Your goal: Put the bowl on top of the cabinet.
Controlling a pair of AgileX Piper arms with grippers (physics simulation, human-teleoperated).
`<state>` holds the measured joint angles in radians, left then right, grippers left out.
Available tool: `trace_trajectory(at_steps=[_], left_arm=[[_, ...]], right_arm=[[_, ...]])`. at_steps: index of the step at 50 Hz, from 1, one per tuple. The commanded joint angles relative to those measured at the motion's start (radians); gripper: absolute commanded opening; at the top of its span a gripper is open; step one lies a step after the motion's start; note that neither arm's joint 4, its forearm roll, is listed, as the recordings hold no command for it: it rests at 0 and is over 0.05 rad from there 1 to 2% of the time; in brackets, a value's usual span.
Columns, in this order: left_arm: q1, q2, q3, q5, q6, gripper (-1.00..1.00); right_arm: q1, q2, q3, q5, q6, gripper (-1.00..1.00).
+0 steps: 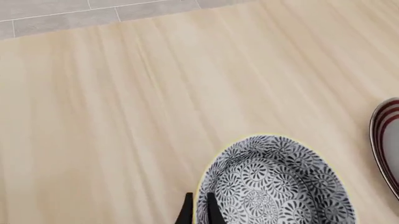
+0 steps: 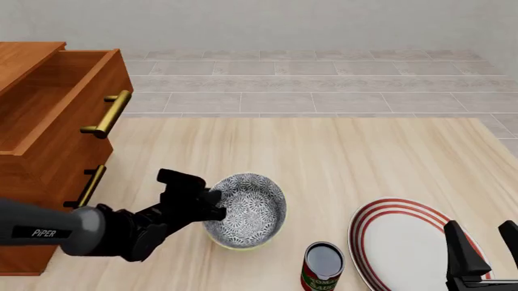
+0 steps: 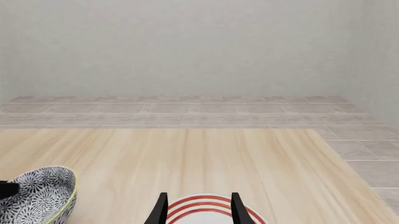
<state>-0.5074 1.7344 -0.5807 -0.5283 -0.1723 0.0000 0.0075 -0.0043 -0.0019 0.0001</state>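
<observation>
Front view: left hand clamps the bowl rim, right hand spread, bare table beyond

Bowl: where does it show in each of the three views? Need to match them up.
Front: bowl at lower centre held tilted off the table, left end effector at its left rim.
Left wrist: bowl fills the bottom edge, fingers straddling its rim.
Right wrist: bowl cut off at the lower-left corner.
Shared landmark: the red-ringed plate, beside the bowl in all three.
</observation>
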Motion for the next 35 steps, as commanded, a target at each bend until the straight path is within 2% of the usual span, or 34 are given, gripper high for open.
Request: trace_trajectory(at_steps=[1, 11, 35], left_arm=[[0.007, -0.018, 0.013, 0.000, 0.000, -1.00], [0.015, -0.064, 0.034, 0.007, -0.008, -1.00], [-0.010, -0.346, 0.119, 0.115, -0.007, -1.00]], right_arm=[[0.000, 0.000, 0.000, 0.000, 0.000, 1.00], [0.000, 0.000, 0.000, 0.000, 0.000, 1.00], [0.000, 0.000, 0.000, 0.000, 0.000, 1.00]])
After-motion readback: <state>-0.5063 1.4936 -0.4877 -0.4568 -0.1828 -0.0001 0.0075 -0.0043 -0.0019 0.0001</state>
